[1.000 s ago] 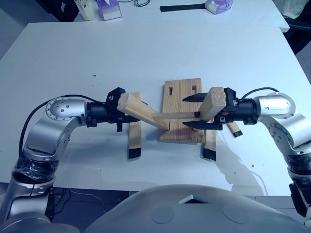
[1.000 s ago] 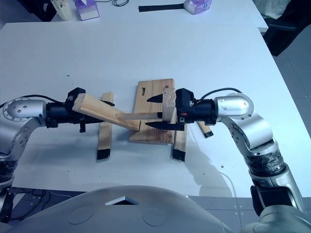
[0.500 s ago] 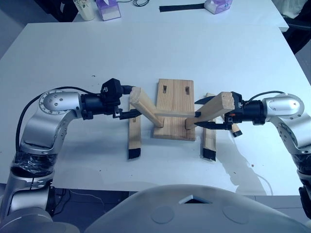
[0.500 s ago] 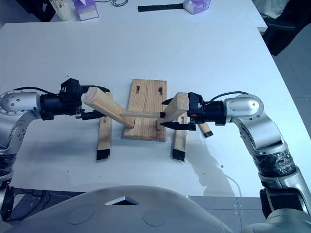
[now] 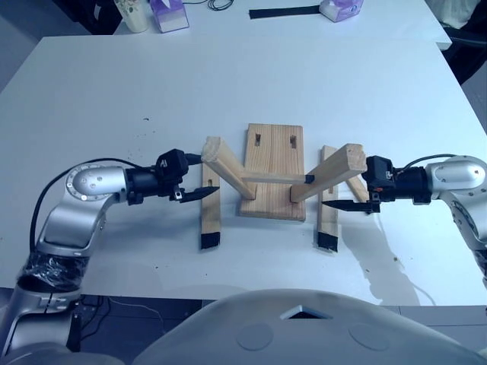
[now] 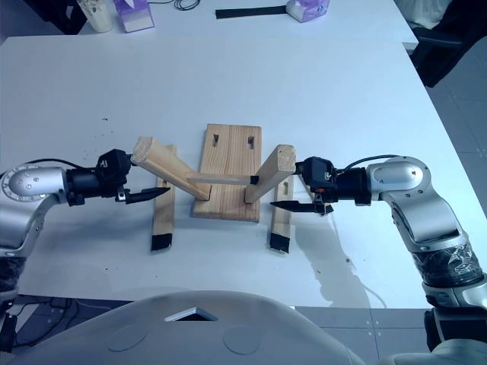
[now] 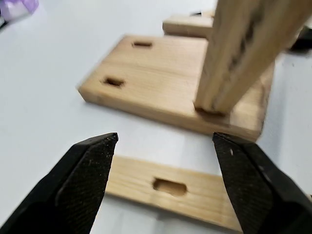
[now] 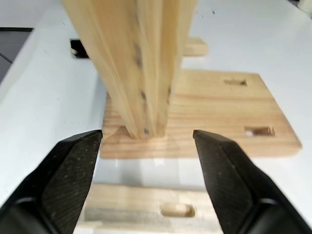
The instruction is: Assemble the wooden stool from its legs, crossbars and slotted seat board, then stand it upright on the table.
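The slotted seat board lies flat at the table's middle. Two wooden legs, the left leg and the right leg, stand splayed in its near slots, joined by a thin crossbar. Two more loose legs lie flat on either side: one under my left gripper, one under my right. My left gripper hangs open just left of the left leg, touching nothing. My right gripper is open just right of the right leg, its fingers apart from the wood.
A short wooden piece lies beside the right gripper. At the table's far edge stand a cup, a purple pack, a black strip and a tissue pack. Bare white table lies beyond the board.
Both grippers held the leg-and-crossbar frame, set it into the seat board, then opened and drew back outward. The frame now stands on its own.
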You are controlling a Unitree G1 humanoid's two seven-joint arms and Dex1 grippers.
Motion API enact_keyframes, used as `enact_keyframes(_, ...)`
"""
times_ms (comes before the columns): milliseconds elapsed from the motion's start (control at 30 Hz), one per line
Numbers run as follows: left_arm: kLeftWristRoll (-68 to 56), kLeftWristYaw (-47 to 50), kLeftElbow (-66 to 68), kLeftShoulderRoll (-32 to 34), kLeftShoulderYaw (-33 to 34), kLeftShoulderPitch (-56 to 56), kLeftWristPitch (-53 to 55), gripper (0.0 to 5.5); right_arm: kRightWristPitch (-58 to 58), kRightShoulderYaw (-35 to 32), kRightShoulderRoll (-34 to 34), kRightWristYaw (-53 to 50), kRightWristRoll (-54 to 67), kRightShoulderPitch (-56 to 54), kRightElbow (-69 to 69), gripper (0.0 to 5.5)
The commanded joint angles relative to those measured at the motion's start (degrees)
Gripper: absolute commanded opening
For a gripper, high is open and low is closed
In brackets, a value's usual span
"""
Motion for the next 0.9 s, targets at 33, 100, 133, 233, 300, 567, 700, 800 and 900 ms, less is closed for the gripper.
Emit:
enact_keyframes(33, 0.77, 4.30, -0.95, -3.54, -0.94, 1.44, 0.00, 3.60, -1.23, -0.28, 2.91, -4.36, -2.35, -0.24, 1.62, 3.43)
enact_keyframes(100, 1.33, 5.15, -0.45, -4.58, -1.76, 2.00, -0.61, 3.60, -1.57, 0.88, 4.66, -6.30, -3.53, -0.08, 2.27, 3.43)
enact_keyframes(133, 1.59, 5.29, 0.04, -4.76, -2.08, 2.33, -0.95, 3.60, -1.76, 1.59, 5.29, -6.77, -4.08, 0.15, 2.51, 3.43)
enact_keyframes(233, 3.95, 4.73, 2.91, -3.90, -3.08, 3.51, -3.89, 3.60, -2.71, 3.37, 6.28, -7.16, -5.81, 1.79, 3.30, 3.43)
enact_keyframes(300, 4.74, 4.44, 4.43, -3.62, -3.18, 3.68, -5.21, 3.60, -3.14, 3.60, 6.15, -6.95, -6.34, 2.67, 4.20, 3.43)
enact_keyframes(567, 9.04, 4.59, 12.29, -3.11, -3.99, 4.21, -12.14, 3.60, -7.71, 2.27, 4.56, -6.43, -10.26, 3.62, 15.43, 3.43)
enact_keyframes(700, 10.27, 4.27, 16.42, -1.67, -3.51, 4.16, -15.87, 3.60, -10.34, 0.96, 2.18, -4.76, -10.78, 4.20, 18.43, 3.43)
enact_keyframes(800, 10.46, 4.02, 19.69, -0.38, -2.88, 3.13, -17.97, 3.60, -12.28, 0.04, 0.46, -3.78, -11.22, 3.85, 20.84, 3.43)
enact_keyframes(900, 10.39, 3.87, 22.55, 0.44, -2.36, 1.94, -19.34, 3.60, -12.96, -0.83, -0.46, -3.50, -10.85, 3.69, 21.89, 3.43)
